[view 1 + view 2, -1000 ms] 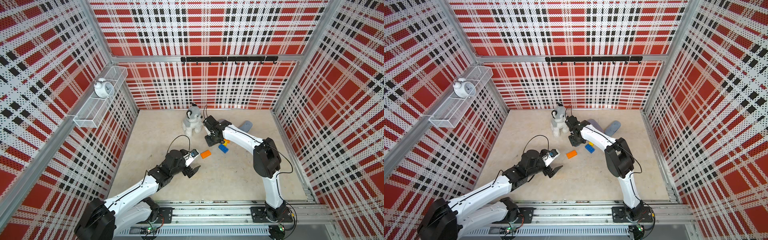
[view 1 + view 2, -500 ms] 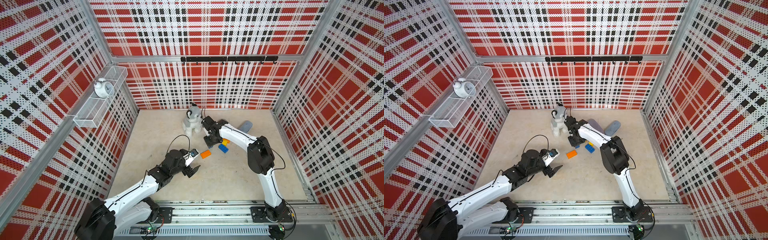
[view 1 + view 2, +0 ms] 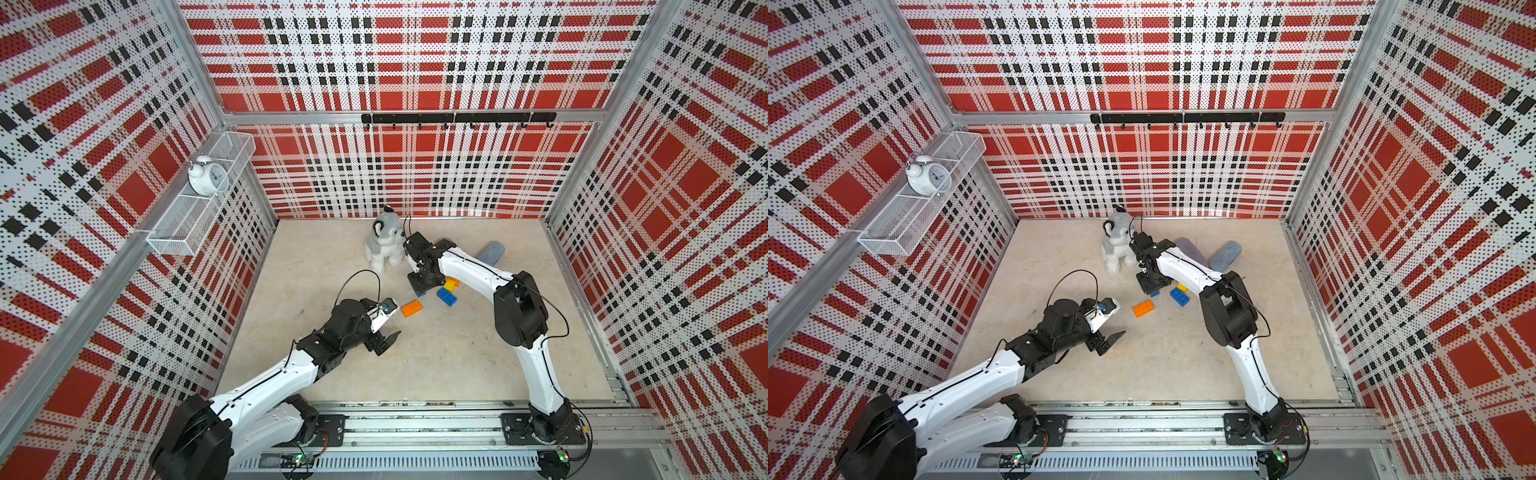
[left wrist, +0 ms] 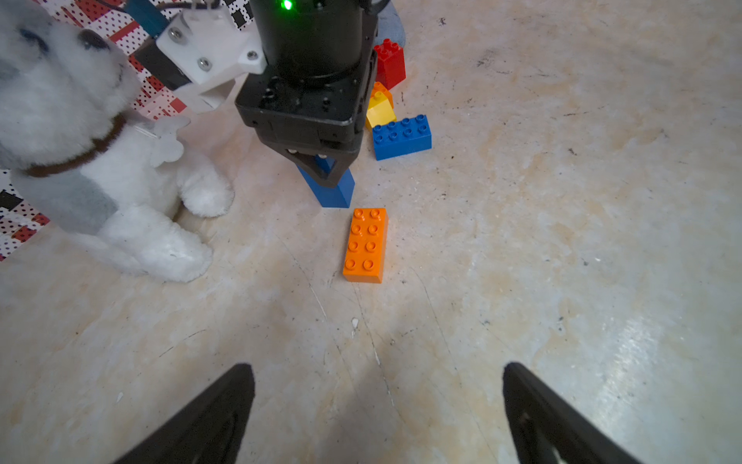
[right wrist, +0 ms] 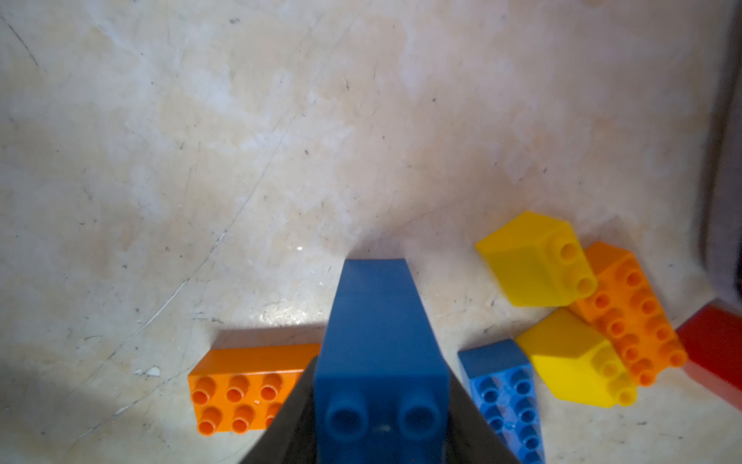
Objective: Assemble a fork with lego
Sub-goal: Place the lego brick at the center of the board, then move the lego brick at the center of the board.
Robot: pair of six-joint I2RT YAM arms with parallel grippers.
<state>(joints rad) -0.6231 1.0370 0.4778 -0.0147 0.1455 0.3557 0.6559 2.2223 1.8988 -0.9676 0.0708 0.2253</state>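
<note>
Pinched upright between the right jaws: tall blue brick (image 5: 377, 341), base on the tabletop (image 4: 562, 241), just near-right of the plush dog (image 3: 384, 245). Flat beside it, nearer: orange brick (image 4: 365, 245). To its right, loose and unjoined: flat blue brick (image 4: 401, 136), yellow bricks (image 5: 534, 261), red brick (image 4: 388, 62). Spread wide and empty: left jaws, near-left of the orange brick.

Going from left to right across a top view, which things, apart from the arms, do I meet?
Alarm clock → plush dog → loose orange brick → loose blue brick → grey-blue case.
</note>
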